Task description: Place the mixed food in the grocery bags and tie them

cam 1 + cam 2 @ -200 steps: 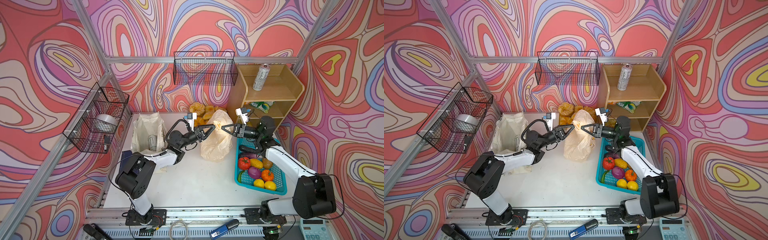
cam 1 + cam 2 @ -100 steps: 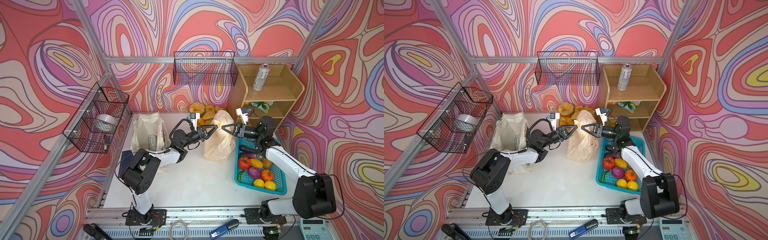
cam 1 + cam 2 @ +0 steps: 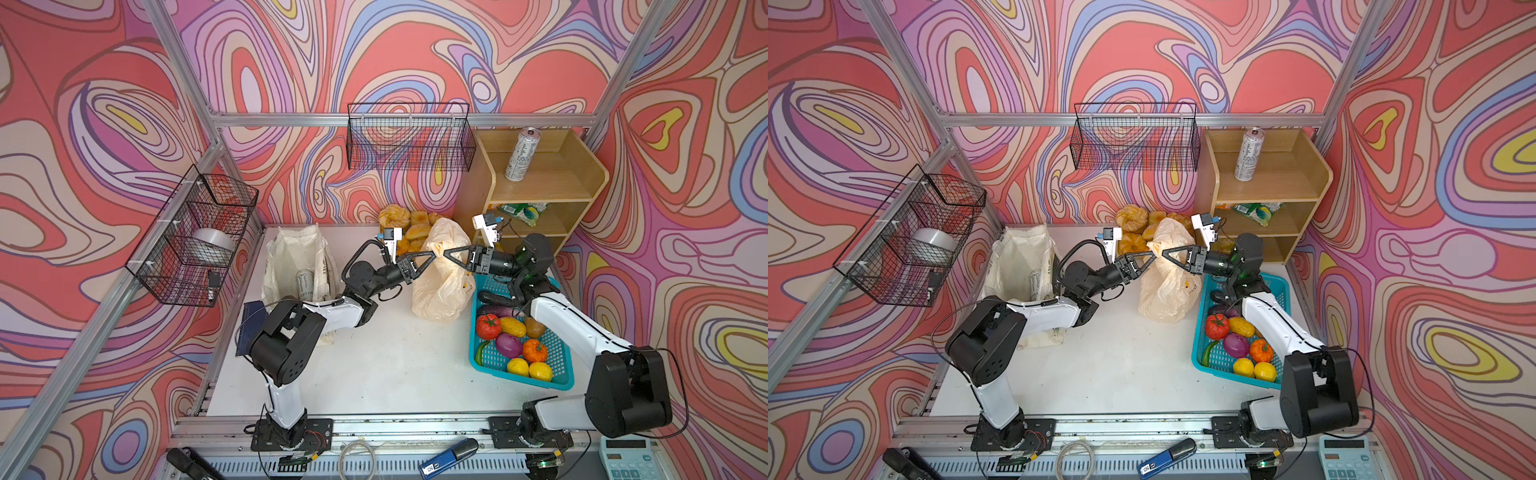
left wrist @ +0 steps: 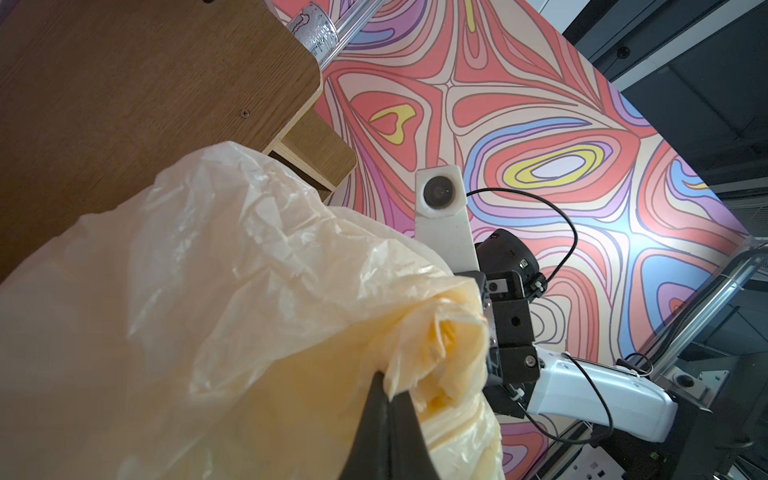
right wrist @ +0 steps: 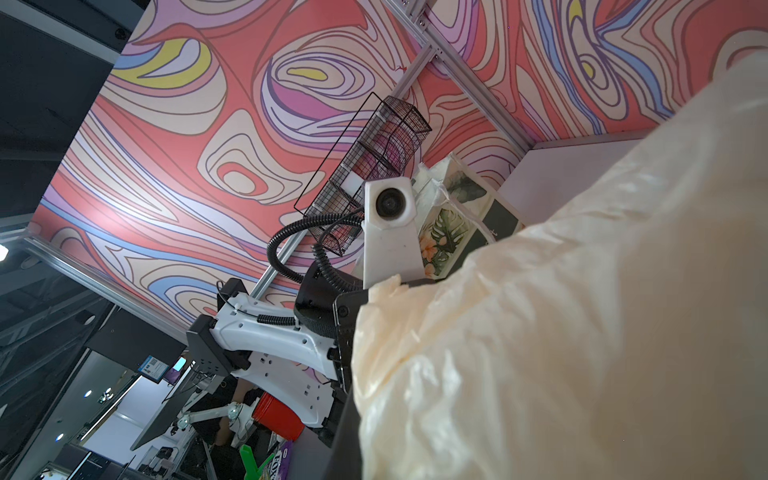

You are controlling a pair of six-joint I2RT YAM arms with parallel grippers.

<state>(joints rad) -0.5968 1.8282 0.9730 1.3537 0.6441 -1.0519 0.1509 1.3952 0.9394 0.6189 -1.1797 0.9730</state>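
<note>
- Two grippers at bag (image 3: 440, 286) top.
- Left gripper (image 3: 432, 257): part open a second ago, now pinching it.
- Right gripper (image 3: 449, 253): shut there too, hold hidden.
- Judged: tying can start once the right hold is confirmed.

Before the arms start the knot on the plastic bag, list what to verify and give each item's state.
1. Left gripper shut on plastic bag top: ok.
2. Right gripper shut at the bag's top, hold hidden: cannot tell.
3. Bag resting on table: not ok, hanging at the grippers.
4. All food bagged: not ok; lemons in teal basket, drink can and snack packet on shelf.
5. Cloth tote tied: not ok, mouth open.
</note>
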